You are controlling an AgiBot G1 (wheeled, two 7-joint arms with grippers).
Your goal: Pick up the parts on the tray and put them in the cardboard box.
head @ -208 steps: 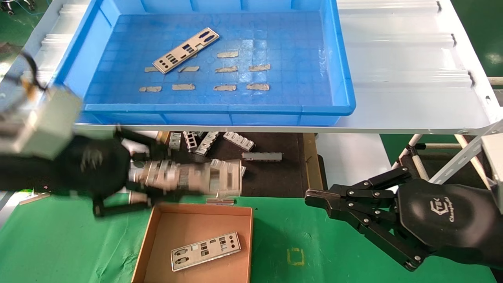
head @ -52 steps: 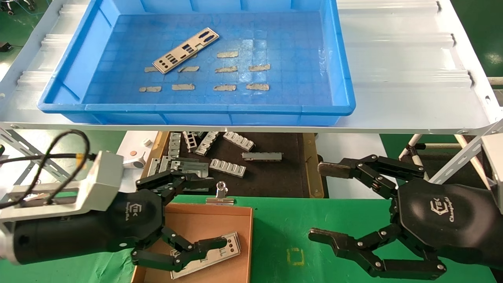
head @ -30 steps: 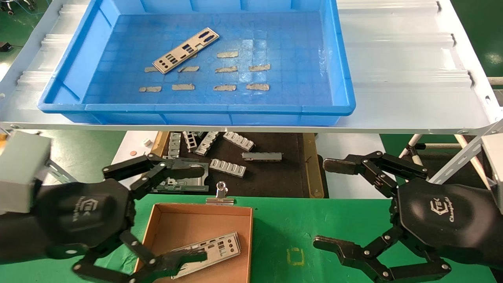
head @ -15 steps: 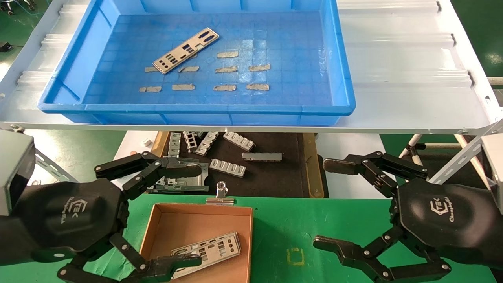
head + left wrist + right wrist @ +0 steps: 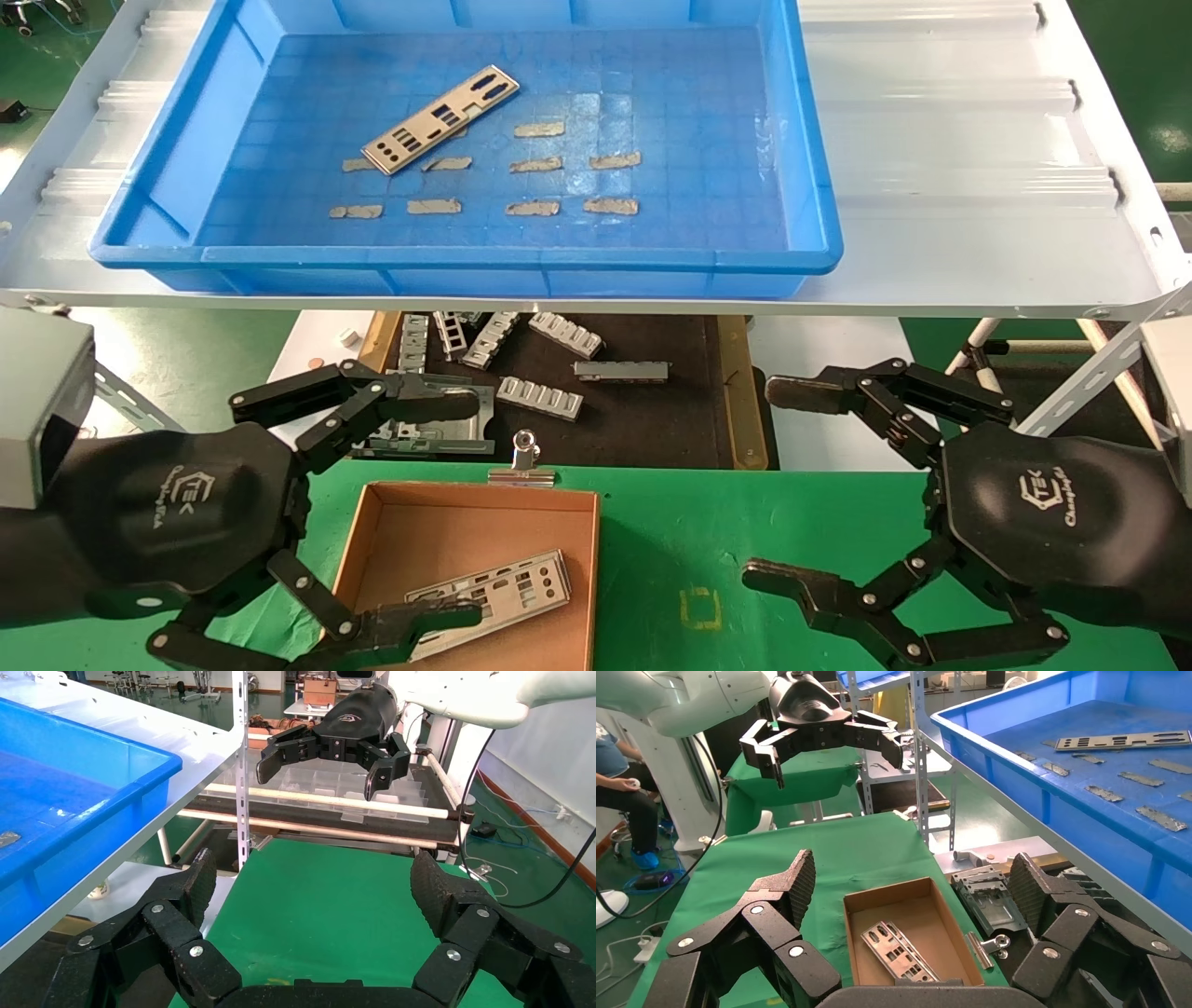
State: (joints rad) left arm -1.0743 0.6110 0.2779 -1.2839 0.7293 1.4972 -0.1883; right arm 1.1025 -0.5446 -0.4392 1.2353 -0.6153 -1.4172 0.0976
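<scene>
One silvery plate lies at the back left of the blue tray; it also shows in the right wrist view. The cardboard box sits on the green cloth with a binder clip just beyond its far rim and two overlapping plates inside. My left gripper is open and empty at the box's left side, its lower finger over the box's front left corner. My right gripper is open wide and empty, right of the box. The right wrist view shows the box and its plates.
The tray rests on a white shelf above the green cloth. Under the shelf a dark mat holds several grey ribbed metal pieces. A yellow square mark lies right of the box. Tan tape strips dot the tray floor.
My left gripper, earlier carrying metal above the box, then low over the box's plates, has drawn back to the left, open. My right gripper has opened wide.
</scene>
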